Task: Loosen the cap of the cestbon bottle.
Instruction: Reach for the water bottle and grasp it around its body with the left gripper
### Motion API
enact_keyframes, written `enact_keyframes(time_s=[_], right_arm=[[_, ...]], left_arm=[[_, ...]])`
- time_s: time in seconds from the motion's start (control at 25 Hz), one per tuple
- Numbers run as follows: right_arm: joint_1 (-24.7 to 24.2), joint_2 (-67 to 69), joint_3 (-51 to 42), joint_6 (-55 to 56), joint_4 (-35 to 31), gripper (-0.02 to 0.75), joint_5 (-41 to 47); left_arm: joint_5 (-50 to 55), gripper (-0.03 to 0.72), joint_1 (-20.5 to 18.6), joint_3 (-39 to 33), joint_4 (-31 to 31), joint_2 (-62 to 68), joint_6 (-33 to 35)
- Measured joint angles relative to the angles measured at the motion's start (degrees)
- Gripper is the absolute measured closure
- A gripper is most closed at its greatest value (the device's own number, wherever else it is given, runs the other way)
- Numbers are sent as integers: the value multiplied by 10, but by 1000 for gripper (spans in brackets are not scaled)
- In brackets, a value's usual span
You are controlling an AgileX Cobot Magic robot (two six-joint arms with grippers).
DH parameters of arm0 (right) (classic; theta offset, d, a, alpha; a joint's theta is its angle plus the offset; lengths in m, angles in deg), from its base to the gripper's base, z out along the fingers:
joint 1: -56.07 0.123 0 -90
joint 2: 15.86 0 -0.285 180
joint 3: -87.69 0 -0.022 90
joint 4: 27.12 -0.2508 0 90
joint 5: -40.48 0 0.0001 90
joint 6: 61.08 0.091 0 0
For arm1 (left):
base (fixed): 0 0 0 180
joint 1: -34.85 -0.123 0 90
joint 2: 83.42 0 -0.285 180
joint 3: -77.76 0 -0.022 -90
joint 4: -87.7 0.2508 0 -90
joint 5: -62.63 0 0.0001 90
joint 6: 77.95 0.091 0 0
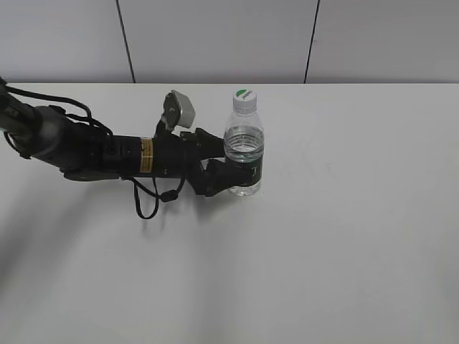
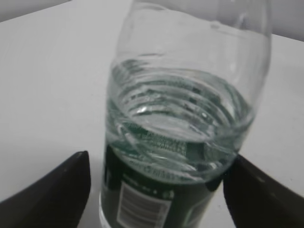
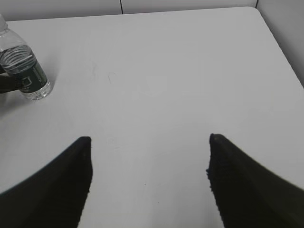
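Note:
The cestbon bottle (image 1: pixel 244 154) stands upright on the white table, part full of water, with a dark green label band. Its white cap (image 1: pixel 244 99) with a green mark sits on top. My left gripper (image 1: pixel 228 167) reaches in from the left with one finger on each side of the label band. In the left wrist view the bottle (image 2: pixel 180 118) fills the space between the fingers of the left gripper (image 2: pixel 156 190); a thin gap shows at the left finger, and the cap is out of frame. My right gripper (image 3: pixel 149 156) is open and empty over bare table, far from the bottle (image 3: pixel 23 66).
The white table (image 1: pixel 344 236) meets a grey panelled wall at the back. The left arm with its cables (image 1: pixel 107 154) lies low across the left half. In the right wrist view the table's far right corner (image 3: pixel 254 9) shows.

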Motion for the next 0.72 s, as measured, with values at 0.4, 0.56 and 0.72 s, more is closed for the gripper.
enact_keyframes(time_s=[0.4, 0.56, 0.72], right_arm=[[0, 0, 0, 0, 0, 162, -1], [0, 0, 0, 0, 0, 162, -1], [0, 0, 0, 0, 0, 162, -1]], left_arm=[[9, 12, 28, 26, -41, 28, -2], [30, 18, 31, 26, -46, 29, -2], [37, 36, 34, 26, -47, 36, -2]])
